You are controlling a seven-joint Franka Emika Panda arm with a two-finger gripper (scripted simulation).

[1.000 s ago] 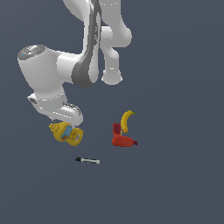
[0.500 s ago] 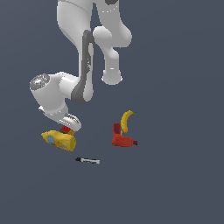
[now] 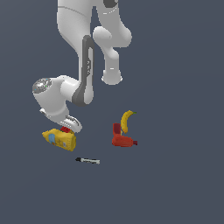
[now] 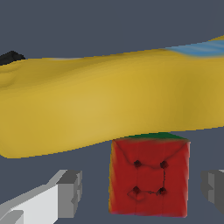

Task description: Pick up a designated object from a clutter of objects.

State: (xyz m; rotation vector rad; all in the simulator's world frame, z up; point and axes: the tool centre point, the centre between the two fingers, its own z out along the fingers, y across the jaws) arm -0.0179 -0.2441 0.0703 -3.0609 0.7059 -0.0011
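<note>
We see the cube (image 4: 149, 177) close up in the wrist view: a red face with a dark grid, a green strip on one edge, a yellowish one on another. In the exterior view only a bit of red (image 3: 65, 129) shows, towards the surface's left edge, tucked under the arm.

The mustard bottle (image 3: 59, 139) lies on its side right against the cube, filling most of the wrist view (image 4: 109, 100). A marker (image 3: 88, 160) lies nearer the front edge; a banana (image 3: 126, 120) and a red tool (image 3: 121, 139) sit well apart, near the middle.

The gripper (image 4: 142, 192) is spread wide, one finger (image 4: 70, 192) on each side of the cube, neither touching it.
</note>
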